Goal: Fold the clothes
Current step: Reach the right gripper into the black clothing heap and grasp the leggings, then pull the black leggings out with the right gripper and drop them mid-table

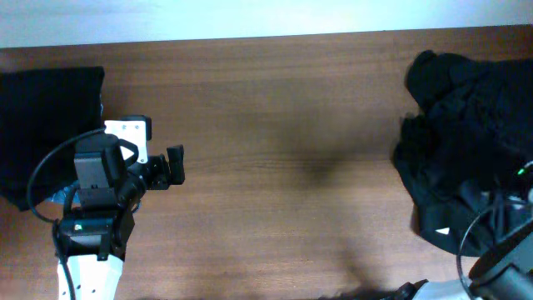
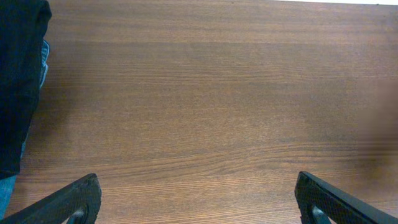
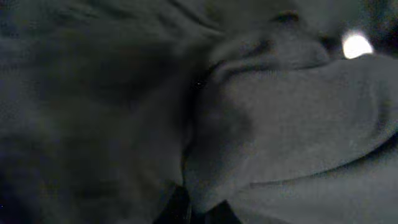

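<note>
Two lots of black clothes are lying at opposite ends of the wooden surface: a flat, squared garment at the left edge, apparently folded already, and a crumpled pile at the right, with a small white logo showing low on it. The left pincer is hovering over bare wood just beside the flat garment, jaws wide apart, holding nothing. The right arm is reaching into the pile; its wrist view is showing dark folds pressed close, and the right pincer is clamped shut. Judged step: fetching the next piece. The next move is calling for a single layer, drawn to the centre and spread flat.
</note>
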You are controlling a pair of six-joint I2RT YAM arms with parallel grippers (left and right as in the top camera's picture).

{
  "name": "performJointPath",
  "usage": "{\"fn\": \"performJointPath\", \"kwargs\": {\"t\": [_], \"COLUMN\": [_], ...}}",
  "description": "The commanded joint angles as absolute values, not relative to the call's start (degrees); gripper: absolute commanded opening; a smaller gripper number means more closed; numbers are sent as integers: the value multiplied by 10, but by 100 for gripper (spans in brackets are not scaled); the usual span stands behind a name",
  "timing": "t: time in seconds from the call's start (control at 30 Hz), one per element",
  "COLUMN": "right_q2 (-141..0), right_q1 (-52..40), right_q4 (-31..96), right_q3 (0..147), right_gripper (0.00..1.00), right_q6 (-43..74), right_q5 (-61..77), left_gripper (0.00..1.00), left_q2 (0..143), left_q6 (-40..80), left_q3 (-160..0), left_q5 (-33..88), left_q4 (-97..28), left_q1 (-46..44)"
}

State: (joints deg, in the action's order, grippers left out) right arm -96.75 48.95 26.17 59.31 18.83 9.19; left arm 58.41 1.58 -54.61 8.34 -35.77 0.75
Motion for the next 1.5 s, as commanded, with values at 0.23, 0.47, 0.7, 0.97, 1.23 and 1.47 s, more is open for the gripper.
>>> {"fn": "performJointPath", "kwargs": {"t": [0.23, 0.47, 0.7, 0.97, 1.23, 1.47], "right_q2": [-883, -885, -885, -885, -891, -941], "right_q1": [155, -113, -124, -46, -49, -92], "right_q4": [516, 529, 543, 544, 613, 622], "right_q3": [930, 939, 939, 939, 936, 908], "right_gripper": [4, 4, 17, 20, 49, 60], "right_q6": [-104, -188, -171, -115, -117, -87], "right_q5": [416, 213, 101, 72, 132, 148], "left_gripper": [99, 99, 99, 99, 100, 99], "left_q2": [585, 585, 585, 585, 585, 597], "left_q6": [17, 17, 17, 17, 18, 18], "left_q3": [-559, -559, -559, -559, -559, -559], "left_q5": [88, 88, 88, 87, 95, 98], "left_q4": [-356, -356, -356, -356, -343, -322], "left_q1": [5, 5, 5, 5, 5, 5]}}
